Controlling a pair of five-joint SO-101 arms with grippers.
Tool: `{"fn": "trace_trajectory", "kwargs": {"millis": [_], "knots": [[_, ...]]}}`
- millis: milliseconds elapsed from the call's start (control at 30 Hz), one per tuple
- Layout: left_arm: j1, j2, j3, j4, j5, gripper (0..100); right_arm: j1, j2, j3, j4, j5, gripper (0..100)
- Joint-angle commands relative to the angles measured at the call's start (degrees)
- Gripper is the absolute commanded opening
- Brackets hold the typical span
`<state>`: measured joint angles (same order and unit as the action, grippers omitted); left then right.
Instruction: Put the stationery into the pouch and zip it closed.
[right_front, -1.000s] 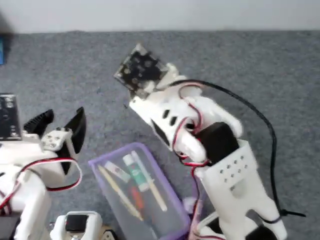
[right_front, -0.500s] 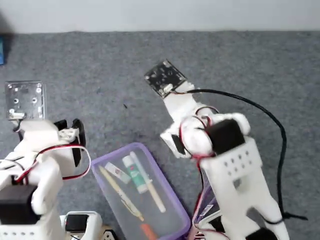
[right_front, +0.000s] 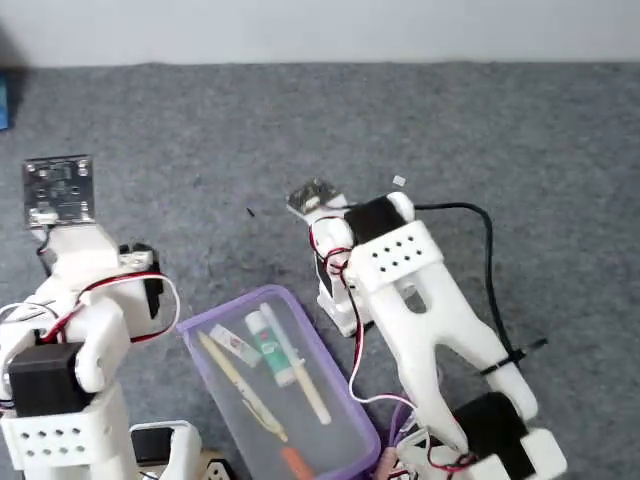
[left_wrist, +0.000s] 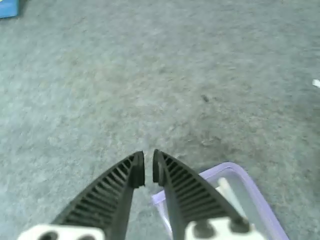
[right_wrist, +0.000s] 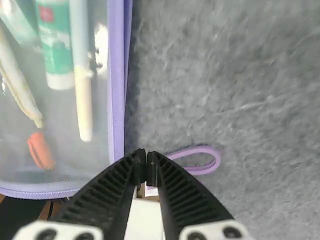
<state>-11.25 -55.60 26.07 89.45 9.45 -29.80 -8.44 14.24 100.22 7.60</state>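
Observation:
A clear pouch with a purple rim lies flat near the front edge, between the two arms. Inside it are a green-labelled glue stick, a white pen, a yellowish pencil and an orange item. My left gripper is shut on nothing, just off the pouch's far left corner. My right gripper is shut and empty, hanging low beside the pouch's right rim, close to a purple loop on the carpet.
Grey carpet covers the table. A blue object sits at the far left edge and a small white scrap lies behind the right arm. Open carpet stretches beyond the pouch.
My left gripper went from wide open to shut and drew back. The right arm folded back and down beside the pouch. The orange item slid to the pouch's near end.

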Motion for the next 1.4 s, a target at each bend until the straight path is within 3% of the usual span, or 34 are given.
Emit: {"fn": "trace_trajectory", "kwargs": {"millis": [0,400,633,933,1200,1367], "knots": [[-4.7,0.2,0.7,-1.2,-2.5,5,-2.2,-0.1,2.0,2.4,-0.4,0.9],[-7.8,0.2,6.3,-3.9,-4.0,5,-13.4,-17.9,13.0,2.3,-3.6,0.9],[-7.8,0.2,8.9,-8.6,-3.7,5,-19.7,-26.9,22.1,-4.0,-3.0,0.9],[-7.8,0.2,9.0,-8.7,-3.9,5,-17.8,-14.5,34.7,-21.8,-2.7,0.9],[-7.9,0.2,8.7,-8.9,-3.8,5,-14.6,0.0,34.5,-38.0,-2.5,0.9],[-7.9,0.1,8.7,-8.7,-3.8,5,-14.5,5.7,27.0,-43.5,0.6,0.9]]}}
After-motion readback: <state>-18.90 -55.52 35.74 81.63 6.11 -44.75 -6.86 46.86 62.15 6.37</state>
